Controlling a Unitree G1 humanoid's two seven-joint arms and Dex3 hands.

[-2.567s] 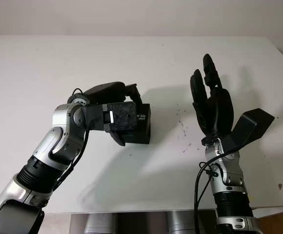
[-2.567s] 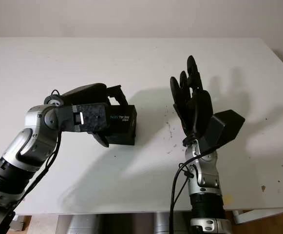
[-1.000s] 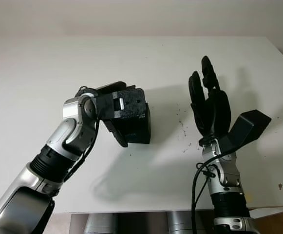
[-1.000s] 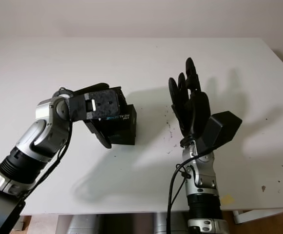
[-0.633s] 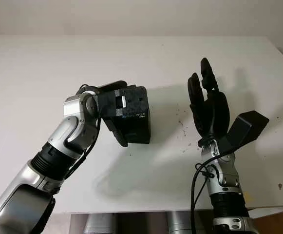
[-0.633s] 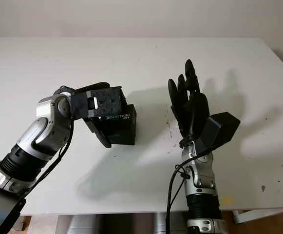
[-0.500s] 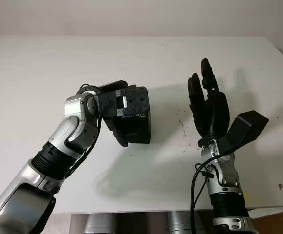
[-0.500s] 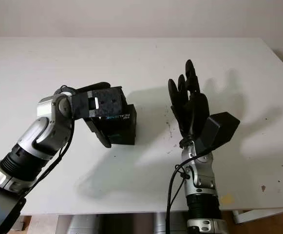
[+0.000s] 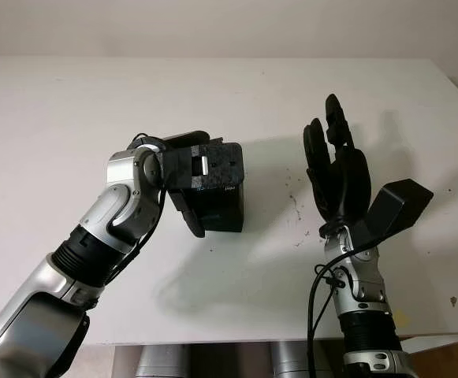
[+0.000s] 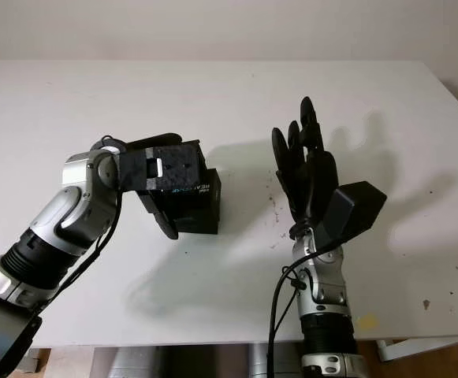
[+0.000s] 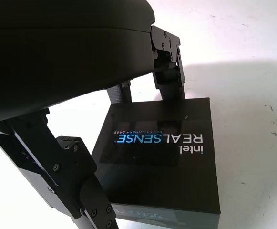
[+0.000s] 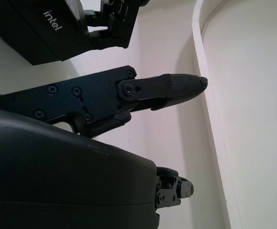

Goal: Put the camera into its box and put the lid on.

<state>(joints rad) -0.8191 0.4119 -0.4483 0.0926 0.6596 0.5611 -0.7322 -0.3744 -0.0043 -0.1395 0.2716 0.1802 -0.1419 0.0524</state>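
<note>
The black Intel RealSense camera box (image 9: 222,209) stands on the white table (image 9: 63,102) with its lid on; its printed top (image 11: 162,148) faces my left wrist camera. My left hand (image 9: 201,177) clasps the box, thumb (image 11: 76,176) hanging down by the near left corner and two fingers (image 11: 169,71) behind the far edge. My right hand (image 9: 335,153) is held upright and open to the right of the box, well apart from it. The camera itself is hidden.
Small dark specks (image 9: 296,206) dot the table between the box and my right hand. The table's front edge (image 9: 236,340) runs close to both forearms. Bare white surface stretches behind and to the left of the box.
My left hand has turned slightly, staying at the box. The right hand has held its raised pose, sinking only slightly.
</note>
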